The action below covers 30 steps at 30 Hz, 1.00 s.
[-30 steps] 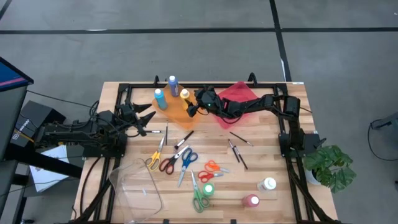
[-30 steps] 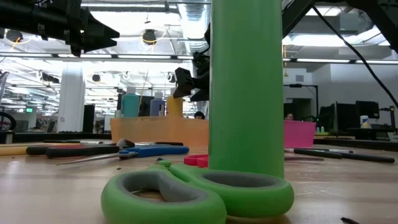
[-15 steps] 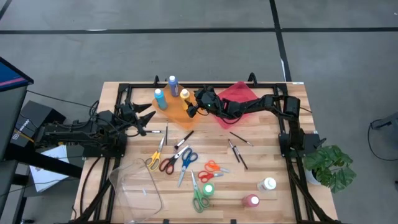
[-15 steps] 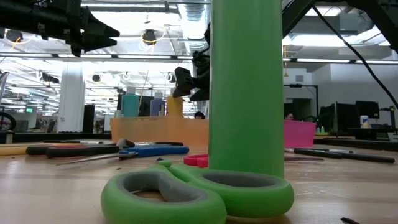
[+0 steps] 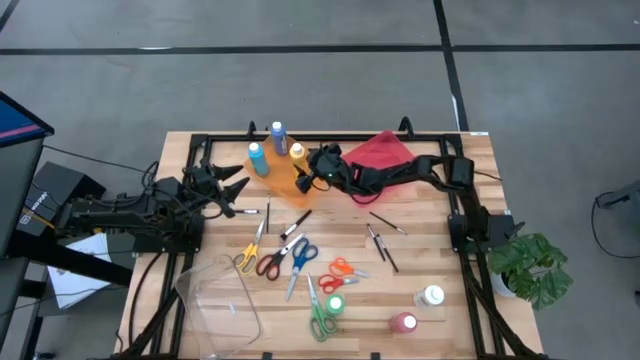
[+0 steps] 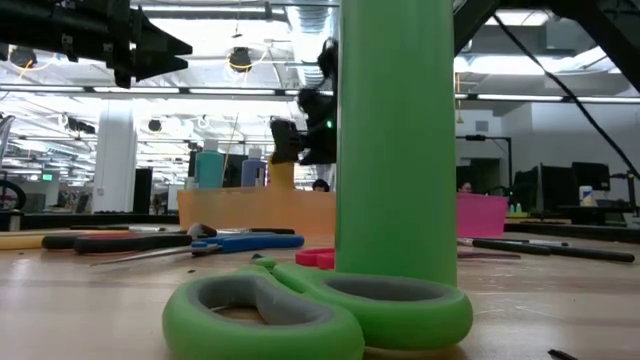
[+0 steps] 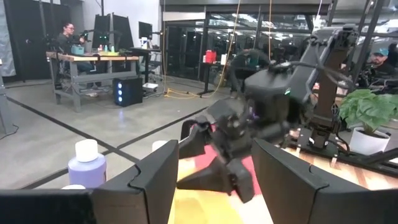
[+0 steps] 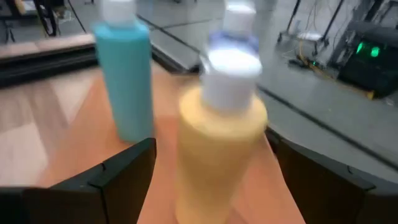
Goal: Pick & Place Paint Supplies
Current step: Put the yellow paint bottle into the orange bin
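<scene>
A yellow paint bottle [image 5: 297,153] stands upright on its base on the orange tray [image 5: 281,176] at the table's far middle. A blue bottle [image 5: 259,159] and a lavender bottle [image 5: 278,135] stand beside it. My right gripper [image 5: 309,171] is open just to the right of the yellow bottle. In the right wrist view the yellow bottle [image 8: 221,140] stands between the two fingers [image 8: 106,177], with a gap on each side. My left gripper [image 5: 238,188] is open and empty at the table's left, above the wood.
Several scissors [image 5: 285,257] and thin brushes [image 5: 381,241] lie mid-table. A green bottle [image 5: 335,303] and green scissors [image 6: 320,312] stand near the front, with white [image 5: 432,296] and pink [image 5: 403,322] bottles to their right. A red tray [image 5: 385,151] lies far right, a clear tray [image 5: 218,295] near left.
My right gripper has moved a little toward the table's left and near edge, closing in on the yellow bottle, and its fingers have stayed open. The bottles have not moved.
</scene>
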Each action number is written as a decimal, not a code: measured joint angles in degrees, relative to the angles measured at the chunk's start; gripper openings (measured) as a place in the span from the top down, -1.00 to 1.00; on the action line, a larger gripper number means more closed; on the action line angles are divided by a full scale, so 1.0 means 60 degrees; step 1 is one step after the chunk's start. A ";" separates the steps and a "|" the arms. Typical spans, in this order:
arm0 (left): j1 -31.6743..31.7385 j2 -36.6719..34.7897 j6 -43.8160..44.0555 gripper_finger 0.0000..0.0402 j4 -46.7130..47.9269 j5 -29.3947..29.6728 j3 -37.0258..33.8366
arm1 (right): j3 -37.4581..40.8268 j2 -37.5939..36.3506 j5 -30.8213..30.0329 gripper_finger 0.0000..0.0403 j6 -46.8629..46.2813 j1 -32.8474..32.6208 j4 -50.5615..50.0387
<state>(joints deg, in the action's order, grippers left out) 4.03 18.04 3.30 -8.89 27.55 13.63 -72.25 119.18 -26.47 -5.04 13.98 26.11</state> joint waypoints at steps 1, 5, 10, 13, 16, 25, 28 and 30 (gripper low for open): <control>0.0000 0.0000 0.0002 0.00 -0.0045 0.0000 0.0000 | -0.0002 -0.0094 -0.0042 -0.64 0.0071 -0.0029 -0.0127; 0.0000 0.0000 0.0002 0.00 -0.0069 0.0000 0.0000 | 0.0025 -0.0096 -0.0035 -0.64 0.0095 0.0029 -0.0244; 0.0000 0.0000 0.0002 0.00 -0.0094 0.0000 0.0000 | 0.0025 -0.0099 0.0141 -0.64 0.0075 0.0143 -0.0417; 0.0000 -0.0003 0.0002 0.00 -0.0095 0.0000 0.0000 | 0.0025 -0.0071 0.0478 -0.64 -0.0138 0.0229 -0.0511; 0.0000 -0.0004 0.0002 0.00 -0.0095 0.0000 0.0000 | -0.0014 0.0014 0.0448 -0.64 -0.0138 0.0254 -0.0634; 0.0000 -0.0004 0.0001 0.00 -0.0095 0.0000 0.0000 | -0.1394 0.0008 0.0701 -0.64 -0.0344 0.0327 -0.3211; 0.0000 -0.0004 0.0002 0.00 -0.0091 0.0000 0.0000 | -0.1620 0.0006 0.0690 -0.64 -0.0276 0.0349 -0.3401; 0.0000 -0.0004 0.0001 0.00 -0.0091 0.0000 0.0000 | -0.1812 0.0006 0.0742 -0.64 -0.0273 0.0384 -0.3427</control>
<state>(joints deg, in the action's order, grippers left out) 4.03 18.02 3.31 -9.43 27.55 13.63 -83.12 119.22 -22.01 -6.68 16.29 5.54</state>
